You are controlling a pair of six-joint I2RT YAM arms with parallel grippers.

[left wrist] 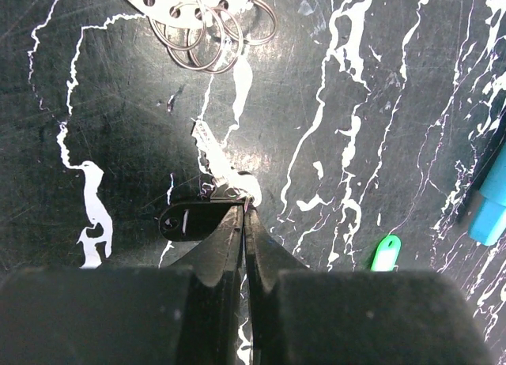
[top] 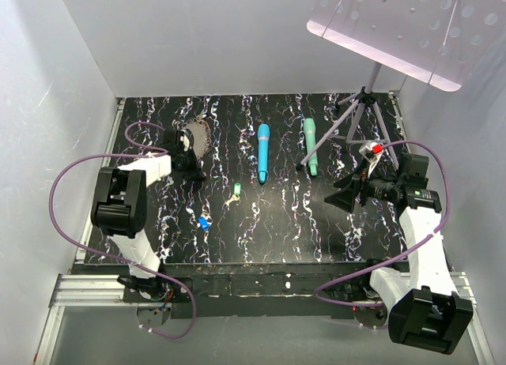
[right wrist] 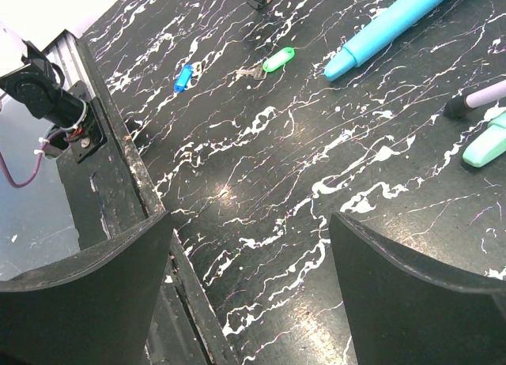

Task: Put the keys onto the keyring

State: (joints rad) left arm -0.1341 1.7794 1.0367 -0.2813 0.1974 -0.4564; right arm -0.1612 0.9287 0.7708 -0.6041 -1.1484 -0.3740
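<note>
My left gripper [left wrist: 247, 208] is shut, its tips pinching a key with a black head [left wrist: 186, 221] and a silver blade [left wrist: 215, 156], low over the table. The keyring [left wrist: 198, 17] shows as a silver perforated disc with several wire loops just beyond it; it also shows in the top view [top: 198, 134]. A green key [top: 236, 190] and a blue key [top: 204, 221] lie loose mid-table; the right wrist view shows the green key [right wrist: 278, 59] and the blue key [right wrist: 183, 76] too. My right gripper [right wrist: 253, 286] is open and empty at the table's right [top: 348, 193].
A long blue wand [top: 262, 152] and a teal wand [top: 311, 144] lie at the back middle. A tripod [top: 360, 104] with a light panel stands at the back right. The table's near edge rail [right wrist: 118, 159] runs beside my right gripper.
</note>
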